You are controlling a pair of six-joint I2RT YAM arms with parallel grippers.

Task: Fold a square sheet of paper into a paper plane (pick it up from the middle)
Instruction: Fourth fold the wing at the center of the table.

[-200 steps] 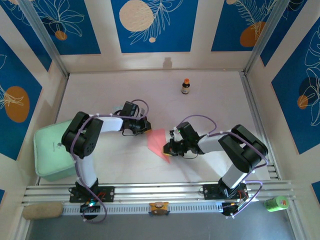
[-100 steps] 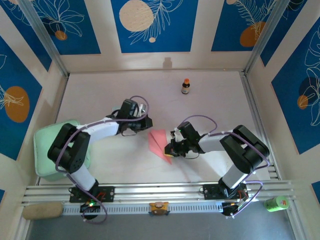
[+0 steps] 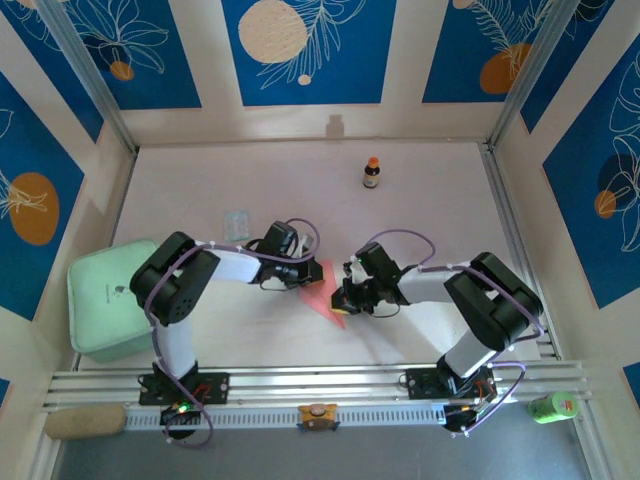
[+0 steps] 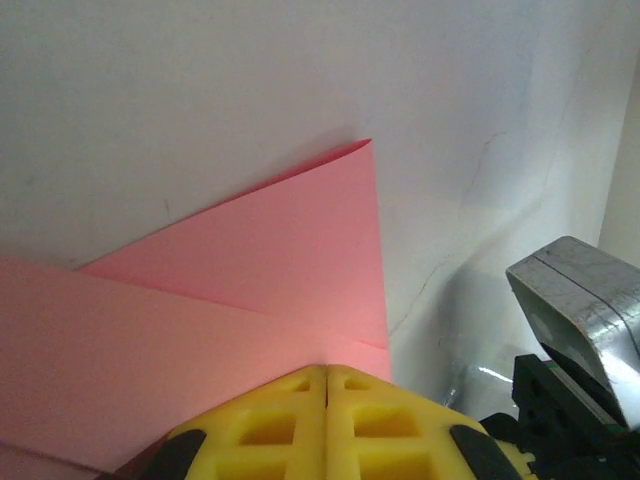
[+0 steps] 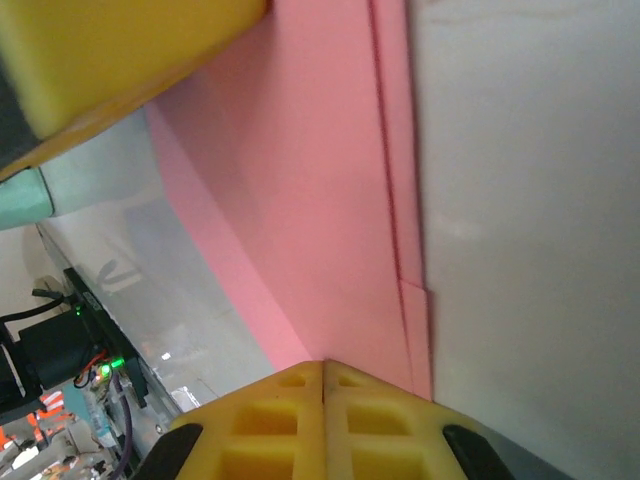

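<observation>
The salmon-pink sheet of paper (image 3: 323, 293) lies flat mid-table, folded into a pointed, triangular paper plane shape with layered flaps. My left gripper (image 3: 304, 271) is shut, its yellow tips resting on the paper's upper left part. In the left wrist view the tips (image 4: 327, 372) meet over the pink flaps (image 4: 260, 260). My right gripper (image 3: 346, 297) is shut too, pressing on the paper's right edge. The right wrist view has its tips (image 5: 323, 366) on the stacked folded edges (image 5: 330, 190), with the left gripper's yellow finger (image 5: 110, 50) across the paper.
A small pale translucent packet (image 3: 236, 222) lies just behind the left arm. A small bottle (image 3: 372, 173) stands at the back. A mint-green box (image 3: 100, 300) sits at the left edge. A beige roll (image 3: 85, 422) and a green item (image 3: 552, 406) lie by the front rail.
The left arm has swung right and down from beside the paper, and its shut tips now rest on the paper. The packet is uncovered. The right arm has stayed put.
</observation>
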